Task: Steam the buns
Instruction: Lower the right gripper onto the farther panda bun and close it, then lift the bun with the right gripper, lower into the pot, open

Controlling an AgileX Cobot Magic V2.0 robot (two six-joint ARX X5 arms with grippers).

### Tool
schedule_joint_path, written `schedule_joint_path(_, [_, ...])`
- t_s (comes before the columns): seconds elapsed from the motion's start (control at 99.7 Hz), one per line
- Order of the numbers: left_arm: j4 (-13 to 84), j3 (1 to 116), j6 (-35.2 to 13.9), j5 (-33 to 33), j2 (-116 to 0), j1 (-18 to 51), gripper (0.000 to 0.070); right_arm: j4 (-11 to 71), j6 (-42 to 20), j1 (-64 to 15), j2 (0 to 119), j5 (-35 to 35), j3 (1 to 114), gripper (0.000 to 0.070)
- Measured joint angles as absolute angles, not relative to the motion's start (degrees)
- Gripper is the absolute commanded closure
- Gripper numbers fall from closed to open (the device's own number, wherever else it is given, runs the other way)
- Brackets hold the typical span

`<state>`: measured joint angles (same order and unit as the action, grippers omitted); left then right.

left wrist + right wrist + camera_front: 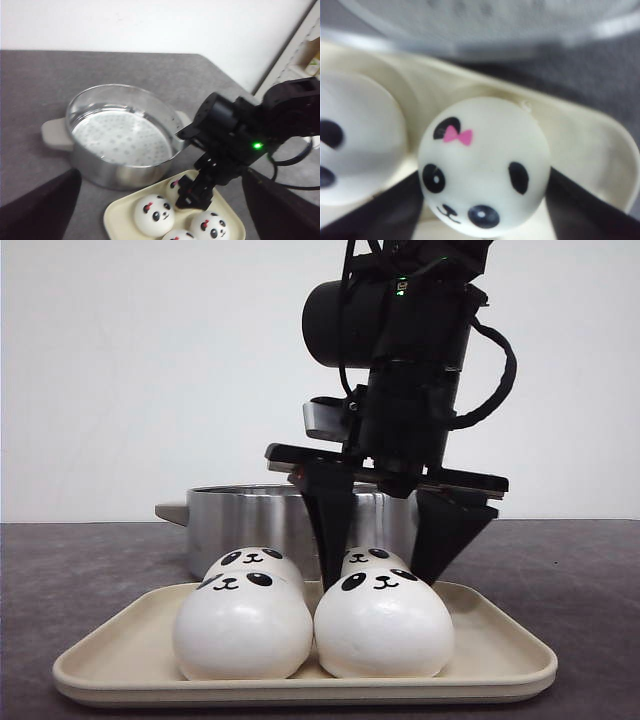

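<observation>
Four white panda-face buns sit on a cream tray [300, 690]: front left [242, 630], front right [383, 625], back left [255, 562], back right [372, 560]. My right gripper [380, 580] reaches down over the tray, its black fingers open on either side of the back right bun [485, 150], which has a pink bow. In the right wrist view the gripper [484, 177] straddles this bun closely, and the bun still rests on the tray. My left gripper [161, 172] is open and empty, above and away from the tray, and looks down on the right arm [235, 135].
A steel steamer pot [240, 520] with side handles stands just behind the tray. It is open, with a white perforated plate [117, 137] inside. The tabletop [80, 570] is dark grey; a shelf edge [300, 60] stands at the far side.
</observation>
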<state>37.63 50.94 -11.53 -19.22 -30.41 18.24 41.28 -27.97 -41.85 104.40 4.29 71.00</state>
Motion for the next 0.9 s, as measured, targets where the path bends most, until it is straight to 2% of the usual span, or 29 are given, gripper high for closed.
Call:
schedule_joint_path(0.03, [38.0, 50.9, -11.5, -19.2, -30.4, 18.2, 0.0074, 41.3, -28.0, -41.8, 104.4, 4.3, 71.0, 0.07])
schedule_joint_path(0.301, [39.6, 50.9, -10.5, -19.2, -30.4, 18.2, 0.0074, 42.0, -26.2, -43.2, 102.7, 2.6, 71.0, 0.0689])
schedule_joint_path(0.592, [38.4, 50.9, -10.0, -15.6, -30.4, 18.2, 0.0074, 45.6, -20.8, -49.1, 82.5, 4.8, 74.0, 0.0692])
schedule_joint_path(0.772, [37.3, 50.9, -10.0, -15.0, -30.5, 18.2, 0.0074, 45.3, -17.6, -45.1, 80.1, -1.0, 83.8, 0.0692])
schedule_joint_path(0.903, [36.6, 50.9, -10.0, -14.9, -30.7, 18.2, 0.0074, 42.7, -14.6, -40.3, 83.5, -1.3, 92.4, 0.0692])
